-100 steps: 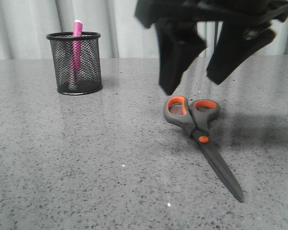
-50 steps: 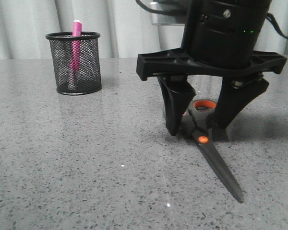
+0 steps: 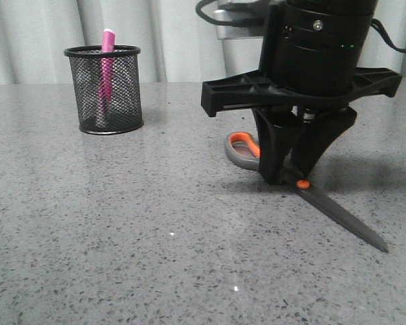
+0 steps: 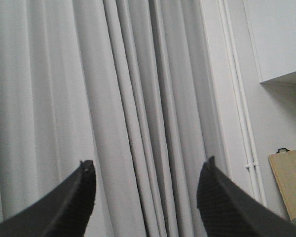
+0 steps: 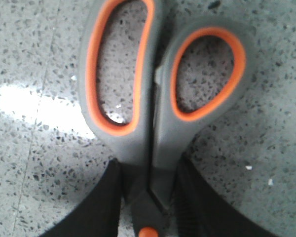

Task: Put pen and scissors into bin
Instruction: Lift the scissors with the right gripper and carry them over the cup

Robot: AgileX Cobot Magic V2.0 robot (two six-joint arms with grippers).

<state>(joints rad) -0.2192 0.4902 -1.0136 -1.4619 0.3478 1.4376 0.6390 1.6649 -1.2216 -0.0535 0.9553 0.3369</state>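
The magenta pen [image 3: 107, 64] stands upright in the black mesh bin [image 3: 105, 88] at the back left of the table. The scissors [image 3: 345, 220] lie on the table at centre right, with the blades pointing to the front right. My right gripper [image 3: 287, 177] points straight down and is shut on the scissors at the neck by the orange pivot. In the right wrist view the scissors [image 5: 158, 123] show both orange-lined loops, and my right gripper [image 5: 149, 170] presses both sides of the neck. My left gripper [image 4: 148, 173] is open and empty, facing the curtain.
The grey speckled table [image 3: 122, 223] spreads between the bin and the scissors. Pale curtains [image 3: 47, 34] hang behind the table. The right arm's black body [image 3: 318, 47] hides the far scissor loop in the front view.
My right gripper came down over the scissors and shut on their neck. The scissors swung, so the blade tip now points further right. The bin and pen have not moved.
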